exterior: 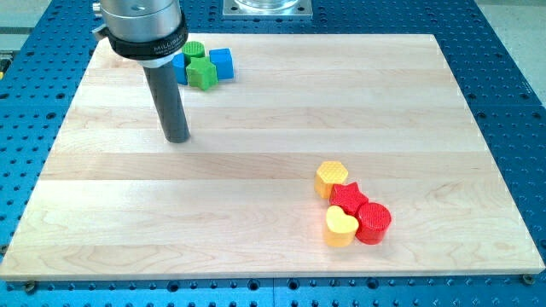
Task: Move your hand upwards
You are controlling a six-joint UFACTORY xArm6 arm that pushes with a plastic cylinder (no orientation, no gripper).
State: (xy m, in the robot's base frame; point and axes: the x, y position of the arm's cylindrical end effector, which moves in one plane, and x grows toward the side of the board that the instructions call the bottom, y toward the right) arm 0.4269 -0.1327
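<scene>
My tip [177,138] rests on the wooden board [256,170] in the view's upper left. Just above and to its right is a cluster of blocks: a green cylinder [195,49], a green block [202,73], a blue cube [221,63] and a blue block [180,70] partly hidden behind the rod. The tip is apart from them. In the lower right is a second cluster: a yellow hexagon [331,179], a red star [348,199], a yellow heart [340,227] and a red cylinder [374,222].
The board lies on a blue perforated table [503,77]. A metal mounting plate [268,8] sits at the view's top edge. The arm's grey collar [145,30] hangs over the board's top-left corner.
</scene>
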